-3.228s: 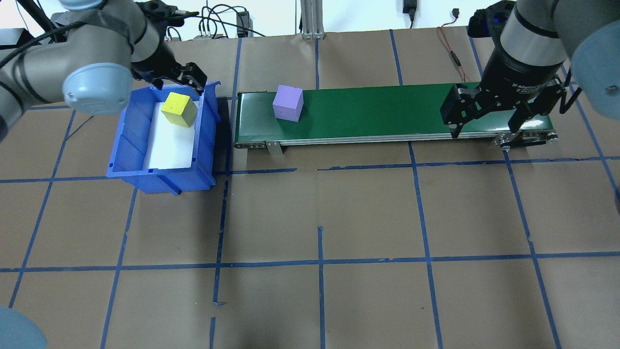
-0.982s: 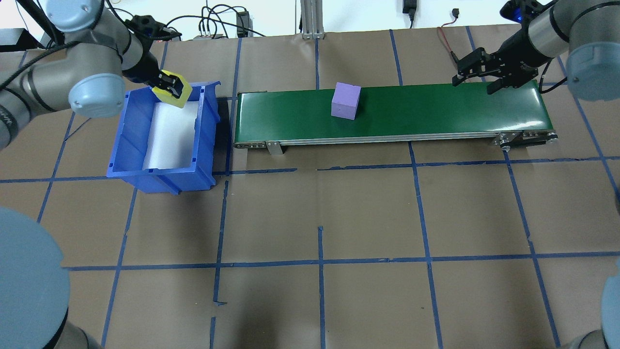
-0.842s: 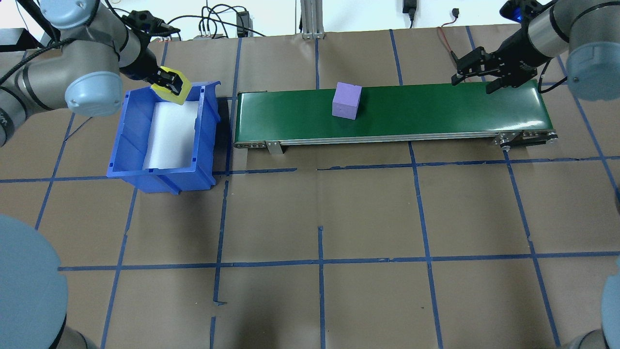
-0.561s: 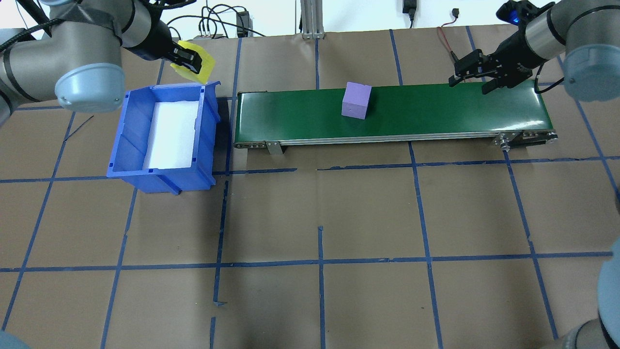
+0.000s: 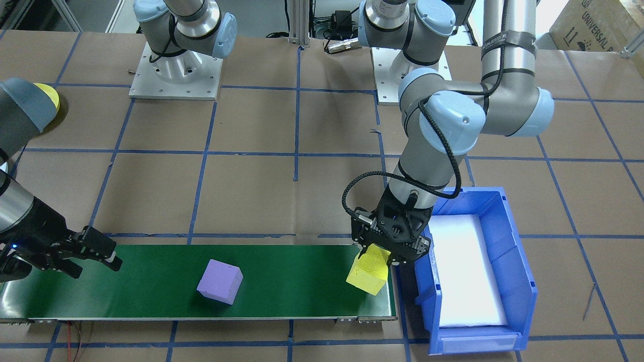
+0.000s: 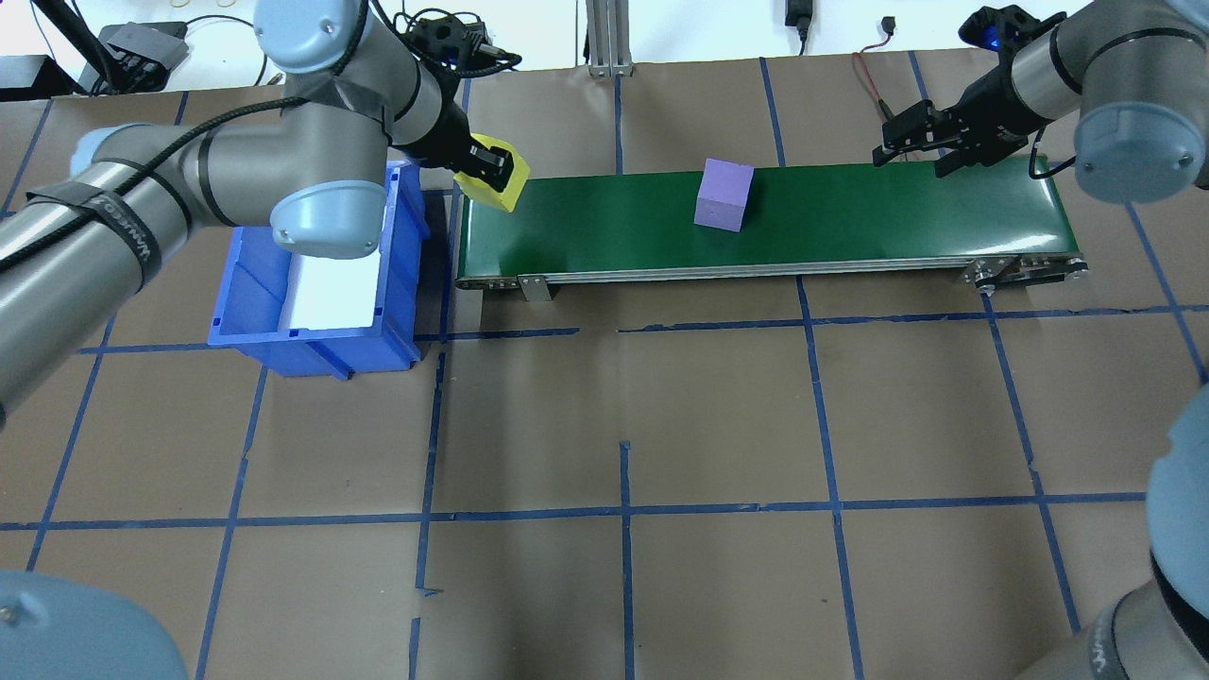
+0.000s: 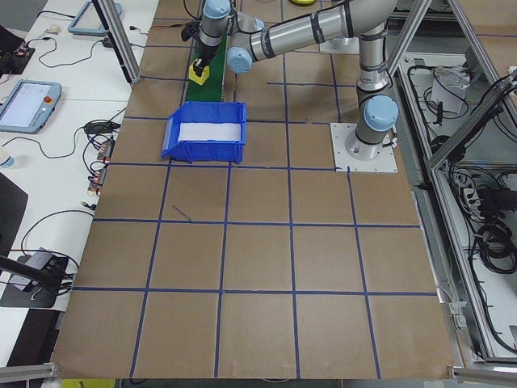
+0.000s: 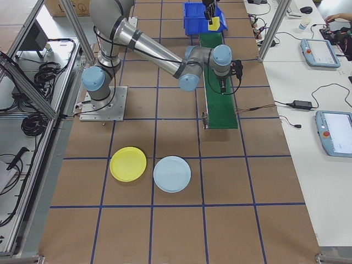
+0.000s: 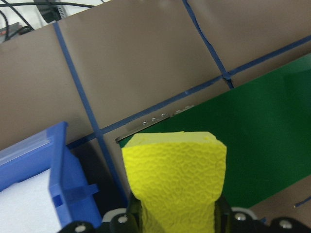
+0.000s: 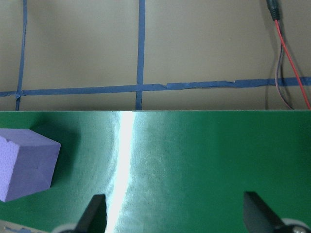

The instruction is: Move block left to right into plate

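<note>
Since the earlier frame, left gripper carried yellow block from blue bin to conveyor belt's left end, fingers pinching it, tilted, no long axis apparent. Purple block rode rightward toward mid-belt; right gripper hovered spread at upper right. Arm strap read "UNIVERSAL".

The table is covered in brown paper, marked into squares by blue tape lines (a few strips are torn or end short). Beyond the table's far edge in the overhead view runs a white surface with black cables, and an aluminium post stands at its middle. In the exterior left view a white bench lies alongside the table, carrying a tablet-like pendant and loose wires. On the table's other side an aluminium frame encloses more cable bundles on a pale floor. Light is even and bright.
</note>
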Controlling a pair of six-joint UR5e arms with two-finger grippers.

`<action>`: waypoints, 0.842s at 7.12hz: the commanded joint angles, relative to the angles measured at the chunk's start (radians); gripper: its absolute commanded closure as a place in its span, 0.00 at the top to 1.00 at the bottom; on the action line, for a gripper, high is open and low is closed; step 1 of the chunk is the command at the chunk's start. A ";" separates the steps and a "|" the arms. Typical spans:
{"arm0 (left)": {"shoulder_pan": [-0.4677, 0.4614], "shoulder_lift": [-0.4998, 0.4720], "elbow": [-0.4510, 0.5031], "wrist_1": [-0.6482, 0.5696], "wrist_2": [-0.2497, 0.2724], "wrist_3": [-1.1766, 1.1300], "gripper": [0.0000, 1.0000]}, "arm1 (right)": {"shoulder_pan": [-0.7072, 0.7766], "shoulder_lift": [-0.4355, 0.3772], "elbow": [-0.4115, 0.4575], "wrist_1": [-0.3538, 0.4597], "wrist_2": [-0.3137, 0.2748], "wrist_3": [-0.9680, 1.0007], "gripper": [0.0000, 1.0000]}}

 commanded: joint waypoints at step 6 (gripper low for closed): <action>0.001 0.228 -0.014 -0.226 0.172 -0.039 1.00 | 0.002 0.025 -0.023 -0.025 0.018 0.149 1.00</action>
